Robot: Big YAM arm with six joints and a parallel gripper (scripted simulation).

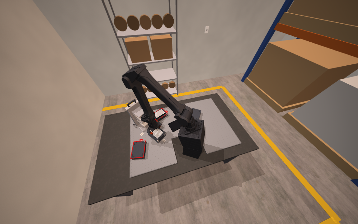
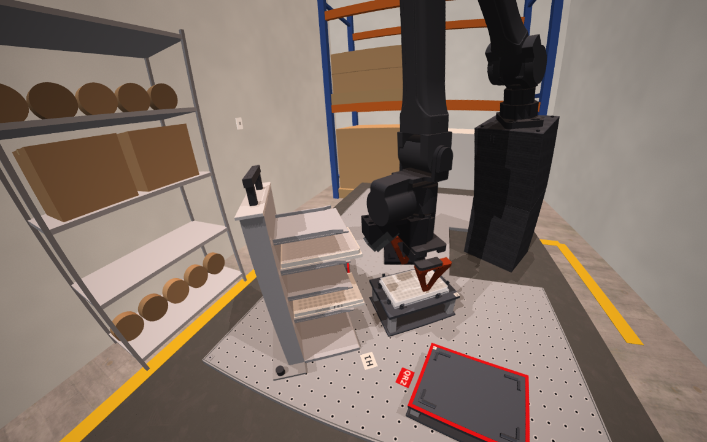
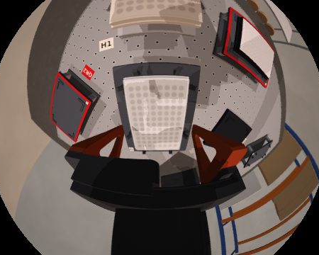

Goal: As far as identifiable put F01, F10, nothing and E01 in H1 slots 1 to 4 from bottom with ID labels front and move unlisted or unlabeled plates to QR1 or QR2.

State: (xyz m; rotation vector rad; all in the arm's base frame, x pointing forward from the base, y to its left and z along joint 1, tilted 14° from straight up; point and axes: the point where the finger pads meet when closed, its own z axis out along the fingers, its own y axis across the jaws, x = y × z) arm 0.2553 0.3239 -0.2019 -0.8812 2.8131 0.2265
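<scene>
Gripper (image 3: 157, 139): standing fully spread and holding nothing, its orange-red fingers (image 2: 427, 273) pointing down just over a white well plate.
Plate under the gripper (image 3: 156, 112): lying flat on a dark raised nest (image 2: 412, 314) beside the plate hotel; in the wrist view one finger is sitting off each long side of the plate near its close end, so the plate is lying between the fingers, and I cannot tell whether either finger is touching it.
Plate hotel H1 (image 2: 268, 280): standing upright on the perforated deck (image 2: 499, 329), a deck label reading H1 (image 3: 105, 44) lying next to it.
Hotel contents: one plate (image 2: 318, 250) is resting on an upper shelf and another (image 2: 327, 301) on a lower shelf, both poking out at the open front; their labels are too small to read from here.
QR2 nest (image 2: 468, 393): red-bordered and dark, lying in front of the hotel with nothing in it.
Second red-bordered nest (image 3: 249, 47): carrying a pale plate, well apart from the gripper, on the far side of the hotel.
Arm pedestal (image 2: 531, 181): standing behind the raised nest.
</scene>
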